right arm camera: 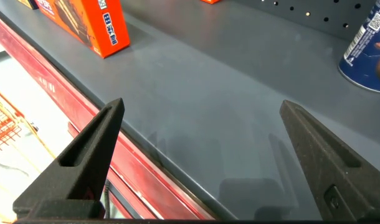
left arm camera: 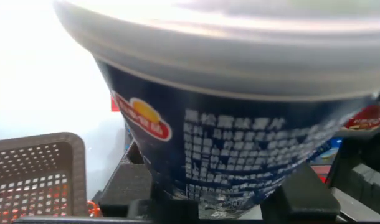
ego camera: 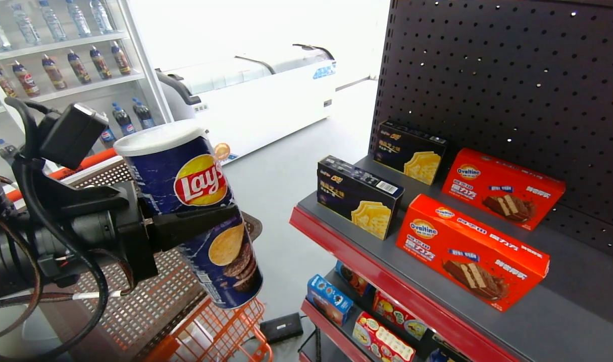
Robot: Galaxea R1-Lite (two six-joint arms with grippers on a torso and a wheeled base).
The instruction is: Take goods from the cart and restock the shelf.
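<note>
My left pincer (ego camera: 198, 221) is clamped round the chips can (ego camera: 186, 181), holding it tilted above the cart (ego camera: 150, 301) at near left, clear of the basket. My right pincer (right arm camera: 202, 109) hangs wide open and holds nothing, over bare shelf (right arm camera: 240, 93) to the right. I judge there is room there beside the orange box (ego camera: 472, 251).

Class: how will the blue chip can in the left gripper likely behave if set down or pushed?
Tall and narrow, the can probably tips if nudged high. Round, so on its side it likely rolls along the shelf. The left gripper clamps it without visible denting: probably fairly stiff.
</note>
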